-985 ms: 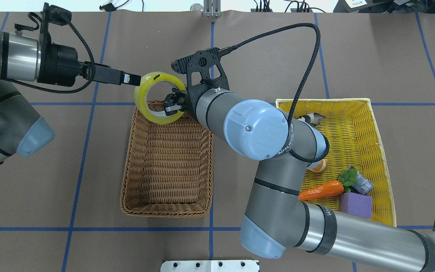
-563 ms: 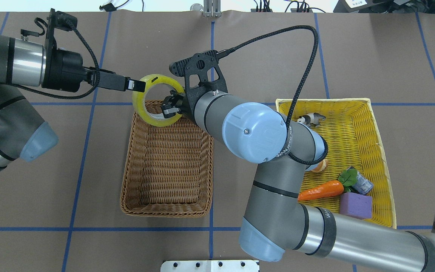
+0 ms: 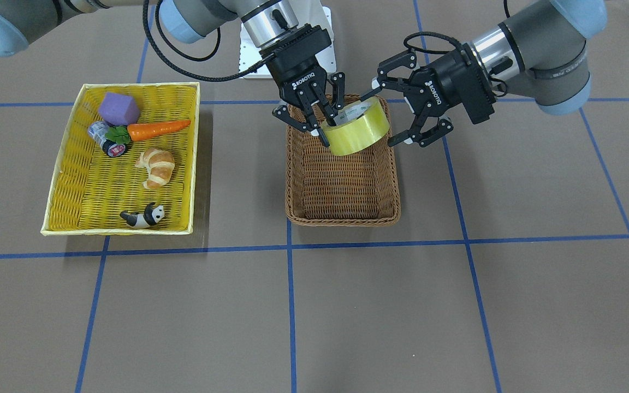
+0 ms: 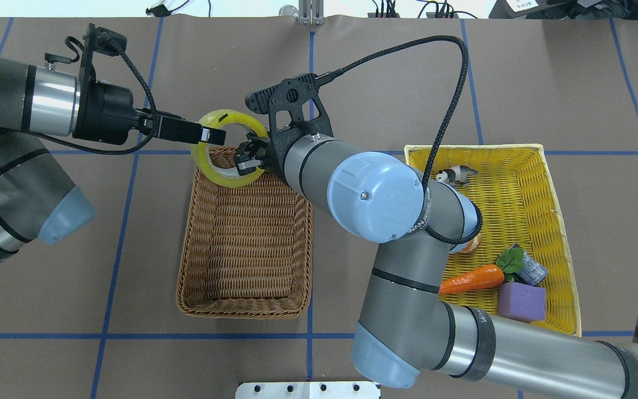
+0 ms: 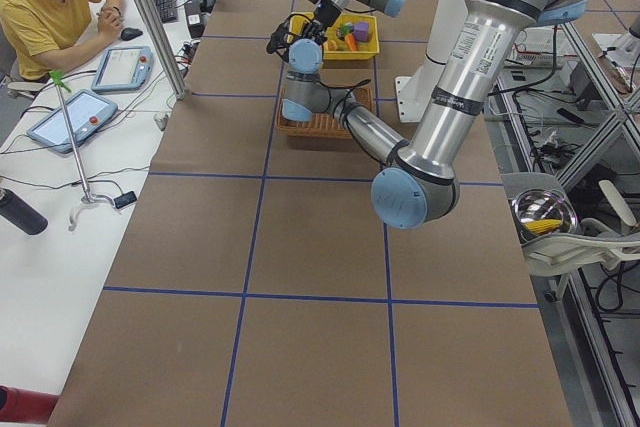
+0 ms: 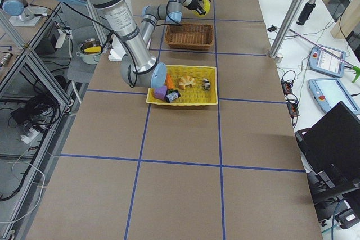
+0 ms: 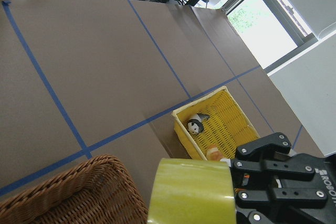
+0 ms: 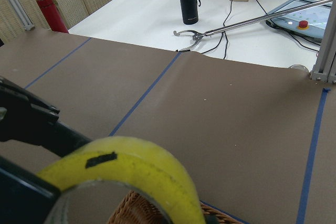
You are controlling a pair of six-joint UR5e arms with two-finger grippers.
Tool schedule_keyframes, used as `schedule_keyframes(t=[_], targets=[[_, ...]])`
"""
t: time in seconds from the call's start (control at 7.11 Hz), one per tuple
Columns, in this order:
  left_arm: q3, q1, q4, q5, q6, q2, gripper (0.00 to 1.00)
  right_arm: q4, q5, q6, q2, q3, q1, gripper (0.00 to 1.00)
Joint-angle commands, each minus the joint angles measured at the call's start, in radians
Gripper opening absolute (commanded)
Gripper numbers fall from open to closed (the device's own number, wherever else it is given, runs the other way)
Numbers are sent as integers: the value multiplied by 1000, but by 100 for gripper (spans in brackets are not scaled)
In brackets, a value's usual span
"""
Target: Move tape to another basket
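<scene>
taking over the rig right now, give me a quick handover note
Right gripper: shut on the tape, one finger inside the core, with the roll held in the air over the wicker basket.
Left gripper: open, fingers straddling the roll's other side, not closed on it.
Done: the tape is out of the yellow basket.
To do: lower the tape into the wicker basket and release it, perhaps after a handover.

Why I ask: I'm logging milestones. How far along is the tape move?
Done: the tape is out of the yellow basket, clamped in the right gripper. In hand: it hangs above the wicker basket, the open left gripper at its side. Left: lower it into the basket and release.
</scene>
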Motion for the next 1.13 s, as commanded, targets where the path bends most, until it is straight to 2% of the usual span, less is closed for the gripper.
schedule_keyframes(t=[0.0,0.28,0.56,0.84,0.99], targets=[[8,1,-12,0,-36,6,0,4,7,-10,-25,46,0,100],[8,1,-12,0,-33,11,0,8,33,-9,-122,121,4,100],[37,3,-14,0,-42,12,0,-25,164,-2,-145,123,107,100],[62,3,-14,0,-249,17,0,-151,432,5,-188,112,325,100],[60,4,-14,8,-360,17,0,-218,603,-5,-223,85,433,100]])
